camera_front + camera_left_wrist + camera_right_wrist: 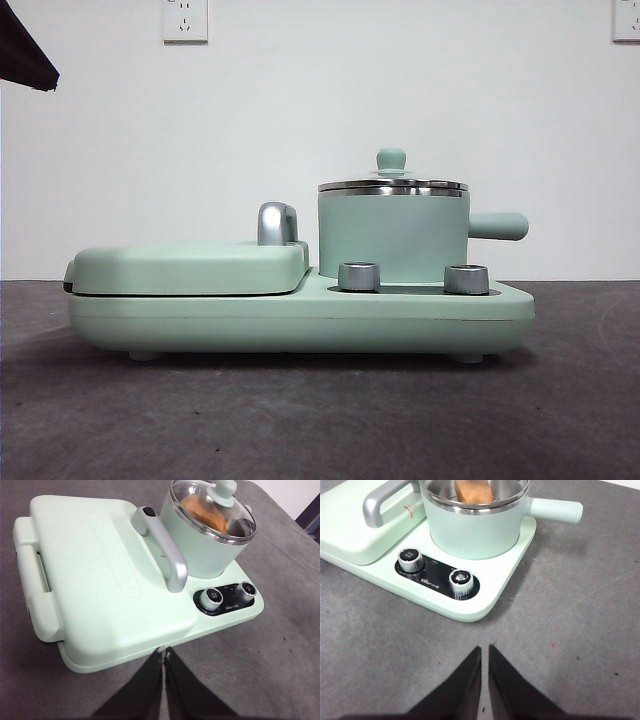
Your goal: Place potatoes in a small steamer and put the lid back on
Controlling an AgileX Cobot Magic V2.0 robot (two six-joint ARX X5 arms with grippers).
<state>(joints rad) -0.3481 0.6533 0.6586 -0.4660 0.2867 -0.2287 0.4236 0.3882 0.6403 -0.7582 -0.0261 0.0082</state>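
Observation:
The small steamer (392, 238) is a mint-green pot standing on the right half of a green cooker base (300, 320), its stubby handle (498, 226) pointing right. The glass lid (392, 186) with its green knob (391, 160) rests on the rim. Through the glass in the left wrist view, the orange-brown potatoes (202, 512) lie inside the steamer (205, 535); the right wrist view shows them too (472, 490). My left gripper (164, 652) is shut and empty, hanging back in front of the griddle side. My right gripper (484, 650) is shut and empty, over the grey table in front of the knobs.
A flat green griddle cover (190, 268) with a steel handle (277, 222) fills the base's left half. Two steel knobs (359, 276) (466, 279) sit before the pot. A black arm tip (25, 50) shows at the top left corner. A grey table (320, 420) surrounds the cooker.

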